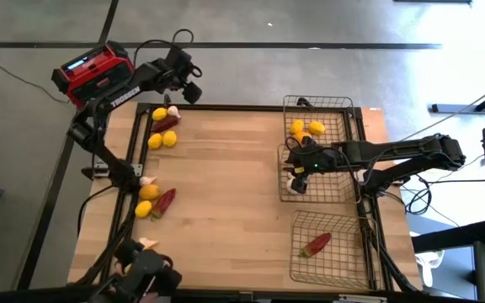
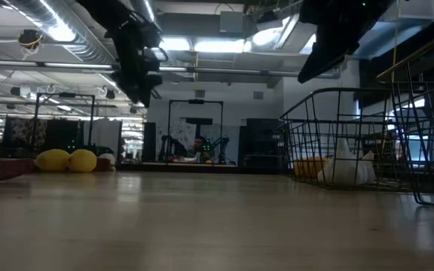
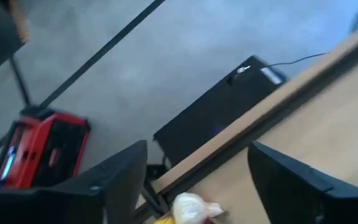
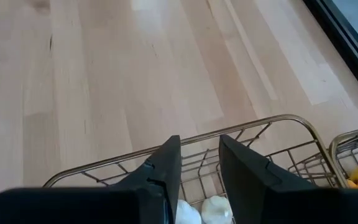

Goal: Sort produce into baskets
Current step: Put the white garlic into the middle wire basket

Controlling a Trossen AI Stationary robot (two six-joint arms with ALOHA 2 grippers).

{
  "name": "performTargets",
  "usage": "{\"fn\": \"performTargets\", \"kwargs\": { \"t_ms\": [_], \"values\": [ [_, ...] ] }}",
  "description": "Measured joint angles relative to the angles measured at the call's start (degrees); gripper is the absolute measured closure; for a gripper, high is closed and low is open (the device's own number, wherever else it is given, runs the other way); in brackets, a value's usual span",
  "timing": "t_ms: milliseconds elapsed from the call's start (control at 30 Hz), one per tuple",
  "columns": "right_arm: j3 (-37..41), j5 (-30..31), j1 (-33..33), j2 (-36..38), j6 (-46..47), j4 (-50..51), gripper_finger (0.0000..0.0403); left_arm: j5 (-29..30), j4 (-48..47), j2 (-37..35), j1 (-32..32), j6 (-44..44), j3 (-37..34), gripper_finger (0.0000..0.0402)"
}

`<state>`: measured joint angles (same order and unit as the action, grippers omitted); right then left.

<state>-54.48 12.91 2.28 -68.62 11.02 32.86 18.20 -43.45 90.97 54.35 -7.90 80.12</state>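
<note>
The right gripper [image 1: 295, 172] is held above the middle basket [image 1: 343, 187] at the tabletop's [image 1: 226, 185] right edge, its jaws parted by a narrow gap with nothing between them; two garlic bulbs [image 4: 202, 211] can be seen in that basket directly below the fingers [image 4: 247, 171]. The far basket [image 1: 342, 108] holds lemons [image 1: 307, 130], and a single chili pepper [image 1: 317, 244] lies in the near basket [image 1: 343, 263]. The left gripper [image 1: 190, 82] is raised over the tabletop's far left corner, jaws spread wide and empty, beside a red-and-black radio [image 1: 93, 71] on the floor. Unsorted produce is left along the left edge: lemons, a garlic bulb [image 1: 173, 110] and a chili [image 1: 166, 123] at the far corner, and further lemons with another chili [image 1: 165, 200] nearer the front.
</note>
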Motion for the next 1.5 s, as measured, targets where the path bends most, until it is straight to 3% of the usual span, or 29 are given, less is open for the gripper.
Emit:
{"fn": "performTargets", "kwargs": {
  "t_ms": [133,833,1500],
  "values": [
    [0.0,0.0,0.0,0.0,0.0,0.1,0.0294,1.0,0.0,3.3,1.0,0.4,0.0,0.0101],
    [0.0,0.6,0.0,0.0,-0.5,0.2,0.0295,1.9,-9.6,18.6,4.9,6.7,0.0,0.01],
    [0.0,0.6,0.0,0.0,-0.8,0.2,0.0295,1.0,-13.2,22.8,6.5,7.8,0.0,0.0101]
  ]
}}
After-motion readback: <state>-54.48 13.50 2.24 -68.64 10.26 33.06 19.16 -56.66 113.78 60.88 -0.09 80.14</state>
